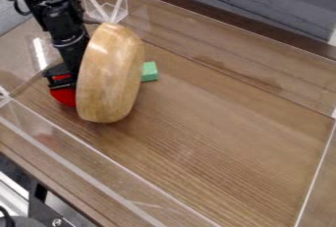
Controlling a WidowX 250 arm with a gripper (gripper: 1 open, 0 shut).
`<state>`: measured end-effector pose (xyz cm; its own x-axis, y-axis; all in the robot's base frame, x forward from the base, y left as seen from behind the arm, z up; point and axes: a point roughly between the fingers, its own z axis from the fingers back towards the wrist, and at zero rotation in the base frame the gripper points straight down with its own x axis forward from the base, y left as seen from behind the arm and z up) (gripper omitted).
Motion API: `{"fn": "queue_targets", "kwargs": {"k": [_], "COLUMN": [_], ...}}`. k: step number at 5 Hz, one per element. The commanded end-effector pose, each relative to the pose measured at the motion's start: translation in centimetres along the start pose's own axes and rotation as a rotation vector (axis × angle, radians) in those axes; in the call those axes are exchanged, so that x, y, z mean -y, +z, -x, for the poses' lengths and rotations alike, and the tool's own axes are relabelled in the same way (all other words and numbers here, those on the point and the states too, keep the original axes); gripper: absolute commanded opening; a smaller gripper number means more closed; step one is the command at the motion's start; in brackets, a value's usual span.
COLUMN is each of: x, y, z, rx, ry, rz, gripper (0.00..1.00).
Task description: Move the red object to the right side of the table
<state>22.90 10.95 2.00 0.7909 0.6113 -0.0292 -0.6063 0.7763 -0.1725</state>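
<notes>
The red object lies near the left edge of the table, showing as a red patch under the gripper and left of the wooden bowl. The bowl stands tipped up on its rim, its rounded underside facing the camera. My black gripper points straight down between the red object and the bowl, with its fingers together. The fingertips are partly hidden by the bowl's edge. I cannot tell whether they hold the red object or only press beside it.
A flat green block lies just right of the tipped bowl. Low clear acrylic walls border the tabletop at the front, left and right. Bare wood stretches across the middle and right side.
</notes>
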Motion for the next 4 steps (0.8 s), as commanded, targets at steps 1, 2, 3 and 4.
{"fn": "queue_targets", "kwargs": {"k": [1,2,3,4], "x": [1.1,4.0,7.8,10.5], "y": [1.3,0.9,-0.5,-1.4], "z": [1.4,1.3,2.1,4.0], "rx": [0.008,0.035,0.043,0.028], "ry": [-0.017,0.066,0.069,-0.014], "rz": [0.007,0.021,0.029,0.033], "gripper": [0.0,0.0,0.0,0.0]}}
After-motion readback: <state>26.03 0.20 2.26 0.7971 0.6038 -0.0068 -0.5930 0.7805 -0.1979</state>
